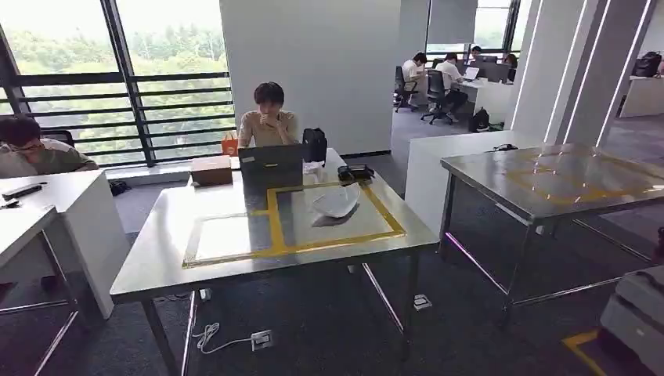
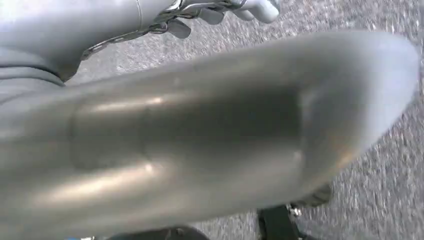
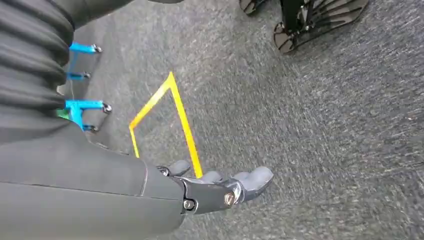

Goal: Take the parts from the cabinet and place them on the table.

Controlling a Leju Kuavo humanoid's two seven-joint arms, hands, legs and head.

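Already one white moulded part (image 1: 337, 200) lies on worktop (image 1: 235, 258), inside yellow tape. You'd judge it light, stiff, slick; take its rim. Left robot hand (image 2: 220, 11) grip unclear; right robot hand (image 3: 220, 187) empty, fingers extended.

A large grey part (image 2: 210, 135) is filling most of the left wrist view, blurred and running off the picture's edges, and the left hand (image 2: 220, 12) shows at the top, though its grip cannot be told. In the head view, a laptop (image 1: 271, 166) is covering the seated person (image 1: 268, 117) below the chest, and another person (image 1: 31, 149) is being cut off at the edge. The white object (image 1: 337, 200) on the table (image 1: 235, 266) is a curved moulded part.
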